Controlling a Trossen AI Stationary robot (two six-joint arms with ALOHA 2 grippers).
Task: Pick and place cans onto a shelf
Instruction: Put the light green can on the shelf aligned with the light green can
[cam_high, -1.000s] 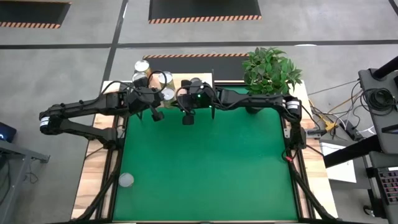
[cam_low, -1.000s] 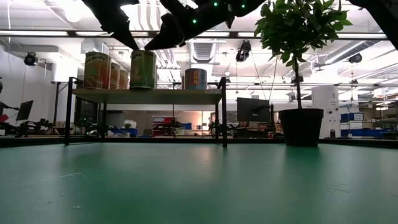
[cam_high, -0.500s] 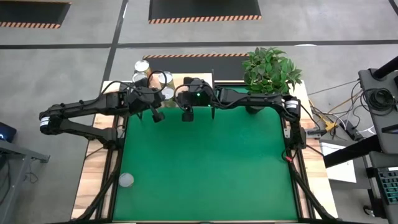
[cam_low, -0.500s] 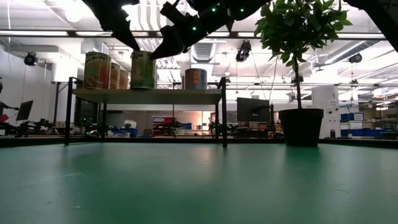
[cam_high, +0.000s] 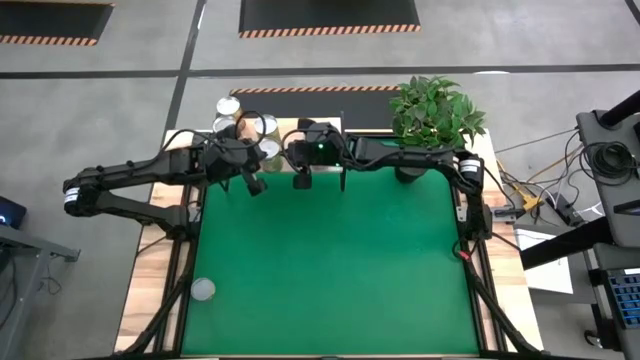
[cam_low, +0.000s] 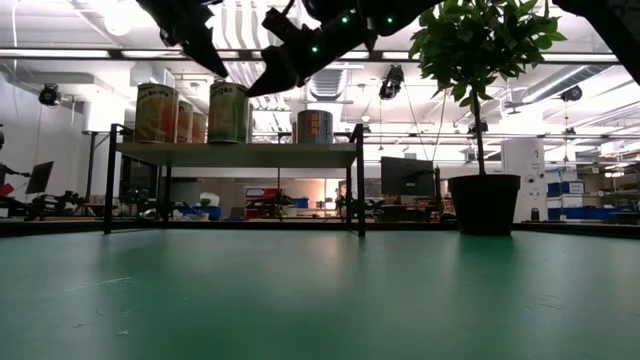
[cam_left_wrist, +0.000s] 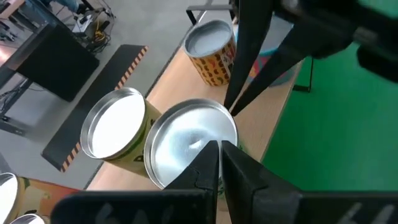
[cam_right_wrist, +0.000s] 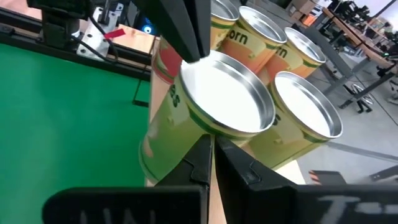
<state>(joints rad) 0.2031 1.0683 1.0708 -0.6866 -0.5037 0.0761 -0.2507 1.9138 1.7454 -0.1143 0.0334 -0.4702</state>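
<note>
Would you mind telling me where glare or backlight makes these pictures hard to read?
Left wrist view: the round silver can tops glare white. Low view: bright ceiling lights leave both arms and the leafy potted plant as dark silhouettes above the wood-topped shelf. High view: evenly lit.

Count on inspection: five cans (cam_low: 230, 112) stand visible on one shelf (cam_low: 235, 154) in the low view. One pale round object lies on the green desk (cam_high: 340, 270). One potted plant (cam_high: 435, 115). Two arms, two pincers.
</note>
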